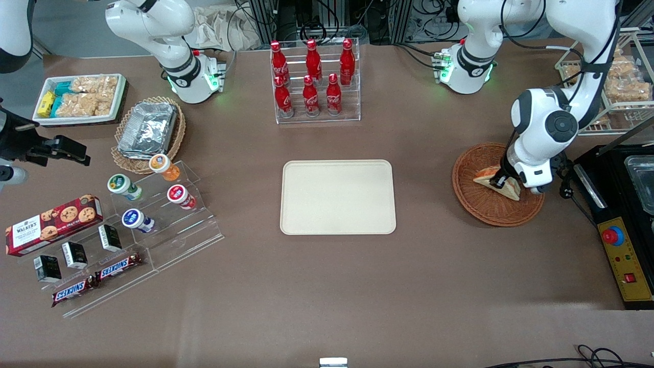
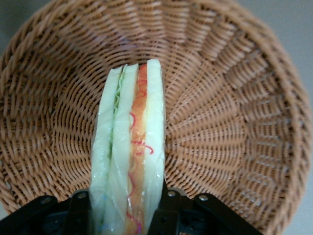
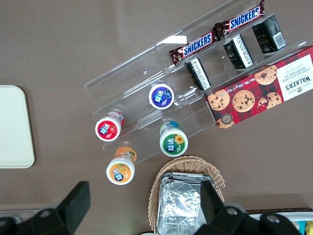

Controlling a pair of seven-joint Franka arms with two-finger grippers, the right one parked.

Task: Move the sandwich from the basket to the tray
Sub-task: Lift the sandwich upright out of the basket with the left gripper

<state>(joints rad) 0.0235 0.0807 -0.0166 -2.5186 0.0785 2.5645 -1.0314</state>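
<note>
- Gripper [image 2: 126, 215] down inside the basket [image 1: 475, 204], fingers [image 2: 78, 210] closed narrowly on the sandwich [image 2: 128, 156], one pad on each bread face.
- Sandwich pinched upright on its edge in the wrist view: pale bread outside, green layer by one slice, orange-red layer by the other (clear wrap with thin red squiggles over it).
- Woven basket wall all around the sandwich in that view; whether it touches the basket floor, cannot tell.
- From the front, gripper [image 1: 503, 181] mostly hidden under the white wrist; sandwich [image 1: 498, 185] seen as a wedge poking out toward the tray [image 1: 338, 197], still within the basket rim.
- Tray flat on the table [image 1: 357, 286], well apart from the basket, toward the parked arm's end from it; nothing on it.
- Only in the front view: rack of red bottles [image 1: 314, 76] farther from the camera than the tray.
- Sharp in the right wrist view: Snickers bars [image 3: 217, 34], cookie box [image 3: 264, 90], four small cups [image 3: 142, 132] on clear steps, foil containers [image 3: 183, 203] in a paler basket, plus one end of the tray [image 3: 14, 127].
</note>
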